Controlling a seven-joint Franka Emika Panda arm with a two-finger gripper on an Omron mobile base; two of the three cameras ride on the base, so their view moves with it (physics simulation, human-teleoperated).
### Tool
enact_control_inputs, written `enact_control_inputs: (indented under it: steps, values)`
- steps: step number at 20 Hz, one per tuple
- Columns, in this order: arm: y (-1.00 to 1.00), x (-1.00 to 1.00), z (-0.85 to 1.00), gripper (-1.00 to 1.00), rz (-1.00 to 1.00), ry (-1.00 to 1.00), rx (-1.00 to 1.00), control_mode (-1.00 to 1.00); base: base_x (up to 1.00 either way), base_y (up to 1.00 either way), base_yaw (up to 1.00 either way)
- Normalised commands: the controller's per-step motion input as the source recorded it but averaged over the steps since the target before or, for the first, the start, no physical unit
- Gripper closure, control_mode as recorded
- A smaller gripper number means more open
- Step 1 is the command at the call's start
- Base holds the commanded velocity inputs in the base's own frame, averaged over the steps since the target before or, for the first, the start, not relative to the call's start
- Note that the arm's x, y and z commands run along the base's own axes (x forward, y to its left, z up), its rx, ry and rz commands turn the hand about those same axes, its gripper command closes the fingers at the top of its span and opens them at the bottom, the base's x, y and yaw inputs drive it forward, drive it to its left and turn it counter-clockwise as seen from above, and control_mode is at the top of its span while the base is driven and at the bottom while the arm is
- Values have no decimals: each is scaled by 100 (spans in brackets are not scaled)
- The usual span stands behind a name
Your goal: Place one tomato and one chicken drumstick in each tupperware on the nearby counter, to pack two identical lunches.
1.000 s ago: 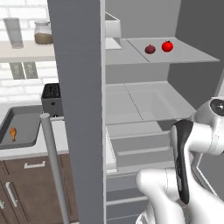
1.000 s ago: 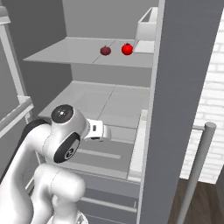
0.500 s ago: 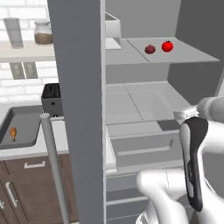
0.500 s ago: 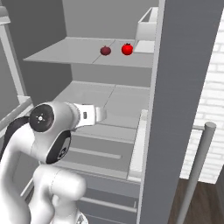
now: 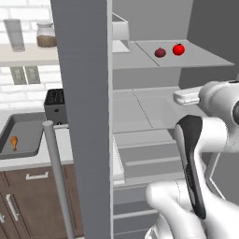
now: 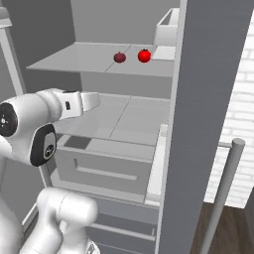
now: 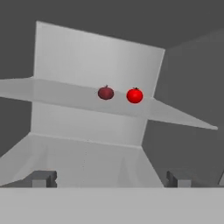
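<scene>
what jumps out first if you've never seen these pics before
Probably the bright red tomato on the open fridge's upper shelf, beside a darker red fruit. Next, the white arm below that shelf, its open gripper pointing into the fridge. On the left, a drumstick lies in a dark tray on the counter.

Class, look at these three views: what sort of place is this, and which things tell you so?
Most likely a kitchen: an open fridge shelf holding a tomato, and a counter with a toaster over brown cabinets.
</scene>
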Motion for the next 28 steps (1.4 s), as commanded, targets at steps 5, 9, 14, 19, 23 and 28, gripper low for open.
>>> enact_control_inputs:
  steps: [5,9,14,19,23,28]
  values:
    - [4,0,100,-100,-3,27,0,-100,0,0,0]
    - [0,10,68,-100,7,24,10,-100,0,0,0]
    - [-20,4,-36,-100,0,-20,18,-100,0,0,0]
    - [2,34,-22,-100,0,-2,10,-100,0,0,0]
    - [6,91,11,-100,-8,8,1,-100,0,0,0]
    - [0,86,5,-100,0,4,0,-100,0,0,0]
